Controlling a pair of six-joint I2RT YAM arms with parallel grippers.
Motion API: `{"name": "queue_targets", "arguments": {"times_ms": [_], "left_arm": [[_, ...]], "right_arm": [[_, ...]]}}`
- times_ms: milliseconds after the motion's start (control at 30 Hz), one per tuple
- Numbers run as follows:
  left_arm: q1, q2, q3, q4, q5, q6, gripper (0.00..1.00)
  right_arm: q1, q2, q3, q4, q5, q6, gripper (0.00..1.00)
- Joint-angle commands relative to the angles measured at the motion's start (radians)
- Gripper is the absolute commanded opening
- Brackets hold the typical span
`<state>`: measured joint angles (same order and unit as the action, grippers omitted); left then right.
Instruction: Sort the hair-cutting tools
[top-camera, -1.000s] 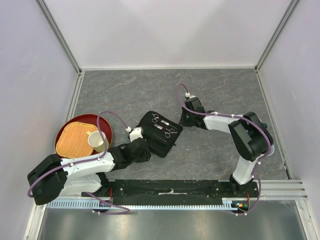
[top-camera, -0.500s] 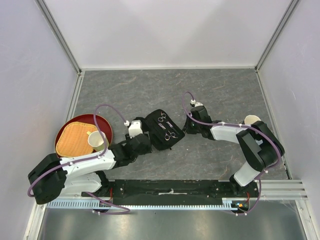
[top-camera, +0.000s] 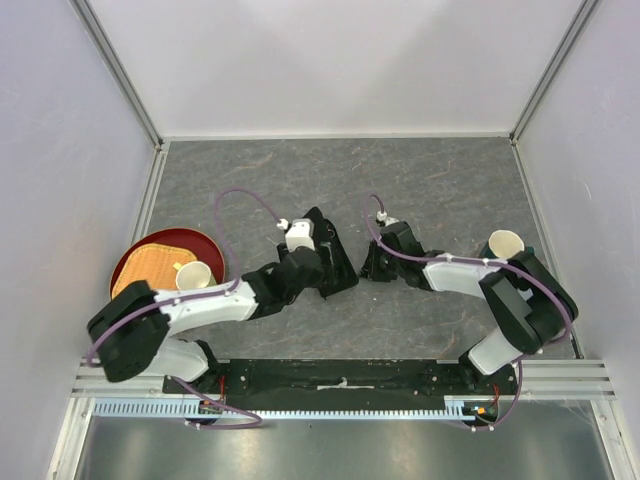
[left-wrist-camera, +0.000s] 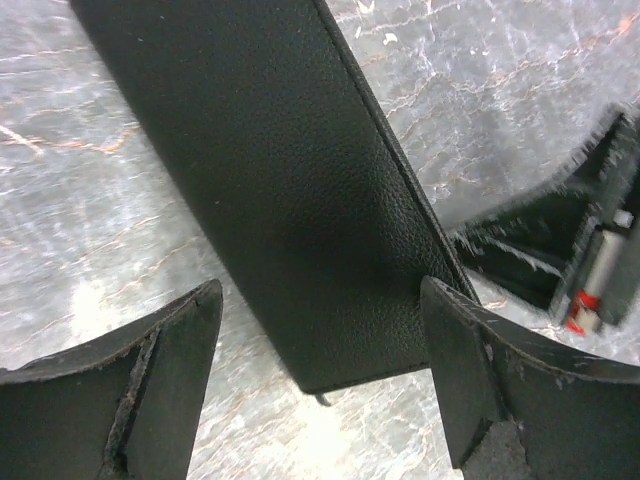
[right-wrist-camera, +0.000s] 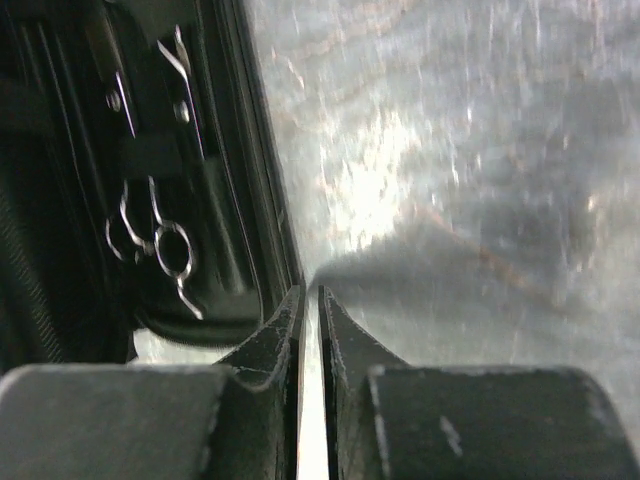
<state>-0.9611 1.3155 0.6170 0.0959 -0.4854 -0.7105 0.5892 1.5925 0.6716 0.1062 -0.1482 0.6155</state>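
The left end effector (left-wrist-camera: 320, 300) has its fingers apart, straddling the black case's (left-wrist-camera: 280, 180) outer cover. The right end effector (right-wrist-camera: 310, 298) is pressed almost together at the case's rim. Scissors (right-wrist-camera: 155, 238) sit strapped inside at its ten o'clock.

We're in a robot lab cell: white panel walls (top-camera: 330, 60) box in the grey table (top-camera: 450, 180), aluminium rail (top-camera: 590, 375) along its near edge.

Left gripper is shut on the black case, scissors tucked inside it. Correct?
Not quite. The left gripper is open, not shut: the left wrist view shows its fingers standing well apart, with the end of the black case in the gap. The scissors are inside it, as the right wrist view shows.
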Motion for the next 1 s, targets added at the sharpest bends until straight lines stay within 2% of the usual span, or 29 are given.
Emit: {"name": "queue_targets", "arguments": {"times_ms": [0,167,300,367,400,467,567,700,967], "left_arm": [[0.019,0.123,0.096,0.027,0.033,0.029,0.86],[0.047,0.228,0.151,-0.047,0.045,-0.059,0.84],[0.082,0.271,0.158,-0.074,0.093,-0.112,0.81],[0.114,0.300,0.152,-0.081,0.152,-0.150,0.80],[0.128,0.307,0.141,-0.084,0.181,-0.167,0.76],[0.177,0.330,0.121,-0.073,0.276,-0.213,0.68],[0.225,0.338,0.061,-0.010,0.368,-0.247,0.65],[0.237,0.338,0.027,0.013,0.392,-0.257,0.65],[0.239,0.340,0.033,-0.018,0.383,-0.253,0.64]], "right_arm": [[0.015,-0.090,-0.092,-0.120,0.025,0.029,0.16],[0.021,-0.388,-0.228,-0.122,0.084,0.067,0.23],[0.075,-0.589,-0.296,-0.079,0.084,0.017,0.46],[0.107,-0.646,-0.322,-0.037,0.084,-0.014,0.52],[0.138,-0.649,-0.323,-0.025,0.091,-0.019,0.55],[0.168,-0.626,-0.319,0.004,0.098,-0.026,0.56],[0.234,-0.534,-0.300,0.058,0.095,-0.016,0.56],[0.293,-0.377,-0.288,0.174,0.096,0.003,0.53],[0.360,-0.123,-0.150,0.239,0.118,0.030,0.52]]}}
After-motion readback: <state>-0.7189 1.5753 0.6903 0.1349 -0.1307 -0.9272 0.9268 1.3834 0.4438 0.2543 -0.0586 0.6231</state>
